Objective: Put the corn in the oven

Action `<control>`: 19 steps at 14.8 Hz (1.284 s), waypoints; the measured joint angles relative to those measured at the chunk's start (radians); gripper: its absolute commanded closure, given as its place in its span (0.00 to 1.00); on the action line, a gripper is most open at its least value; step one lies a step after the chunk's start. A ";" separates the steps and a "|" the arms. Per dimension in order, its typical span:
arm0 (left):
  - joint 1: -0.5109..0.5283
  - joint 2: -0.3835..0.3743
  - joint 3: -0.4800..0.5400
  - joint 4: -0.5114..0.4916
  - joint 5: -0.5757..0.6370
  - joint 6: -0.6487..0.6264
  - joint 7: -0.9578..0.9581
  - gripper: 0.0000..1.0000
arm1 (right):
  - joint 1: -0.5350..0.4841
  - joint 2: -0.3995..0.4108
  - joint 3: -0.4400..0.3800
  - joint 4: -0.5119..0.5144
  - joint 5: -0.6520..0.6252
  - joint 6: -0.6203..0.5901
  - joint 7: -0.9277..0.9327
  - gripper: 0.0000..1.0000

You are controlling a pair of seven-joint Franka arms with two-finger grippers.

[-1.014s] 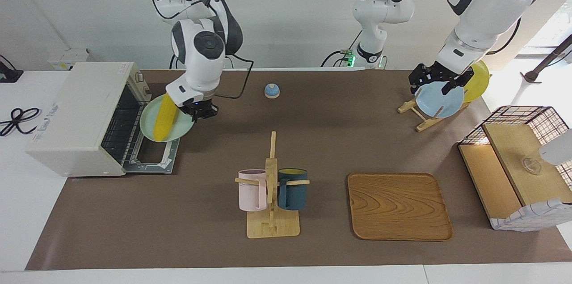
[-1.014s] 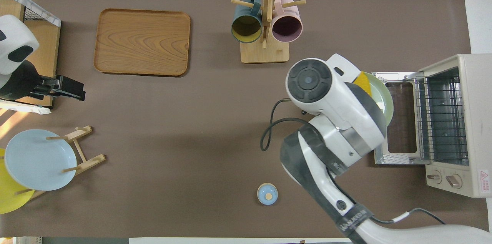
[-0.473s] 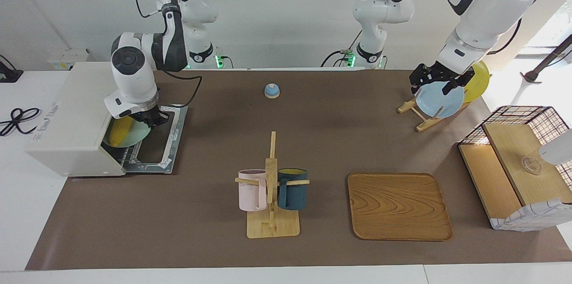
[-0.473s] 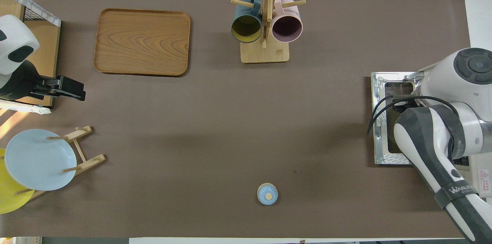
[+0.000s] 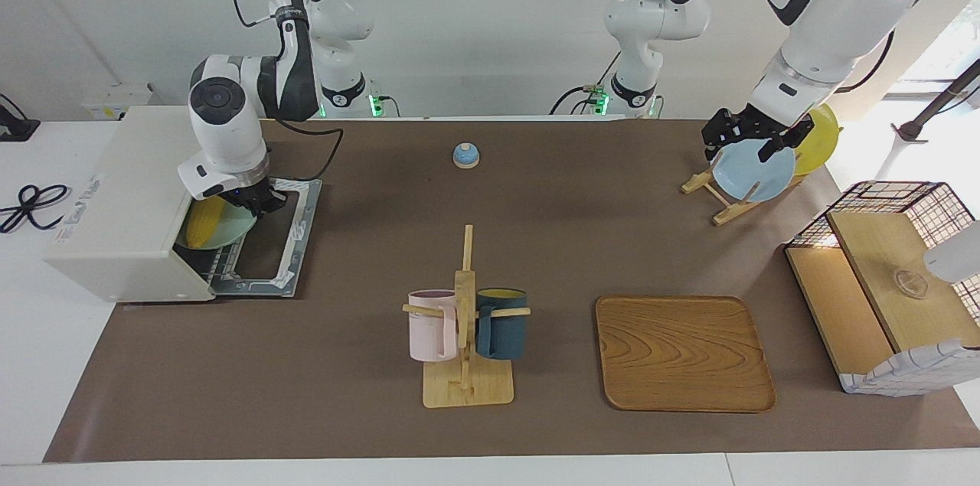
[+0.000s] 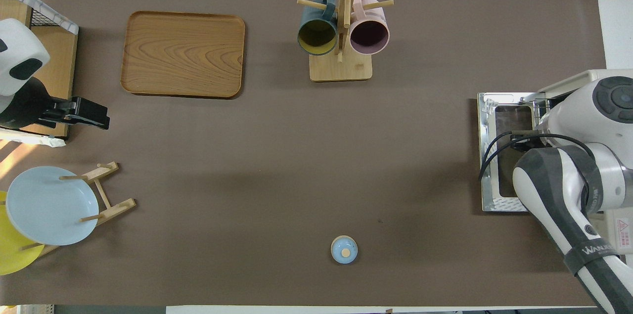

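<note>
Right gripper [image 5: 260, 204] sat at the oven [image 5: 126, 199] mouth, over the dropped door [image 5: 287, 237], fingers closed on the rim of the plate [image 5: 233, 229]. The corn [image 5: 205, 222] lay on that plate, partly inside on the rack. To finish well: I'd keep the plate level, slide it deeper until it sits fully on the rack, then release and back out straight so nothing drags. Left gripper [image 5: 750, 135] waited, fully open and empty, over the mat between the plate rack [image 5: 720, 199] and the tray. Brown mat [image 5: 536, 241] covered the table; mug stand [image 5: 465, 340], tray [image 5: 684, 352], bell [image 5: 465, 155], wire shelf [image 5: 888, 279] about. White wall.
</note>
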 measured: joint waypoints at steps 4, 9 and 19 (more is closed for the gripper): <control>0.000 0.000 0.000 0.000 0.000 0.000 0.000 0.00 | -0.002 0.000 0.000 -0.006 0.000 0.000 0.000 0.87; 0.000 0.000 0.000 0.000 0.000 0.000 0.000 0.00 | -0.004 0.000 0.000 -0.007 0.000 0.000 -0.011 0.76; 0.000 0.000 0.000 0.000 0.000 0.000 0.000 0.00 | 0.047 0.000 0.007 0.054 0.005 -0.032 -0.016 0.97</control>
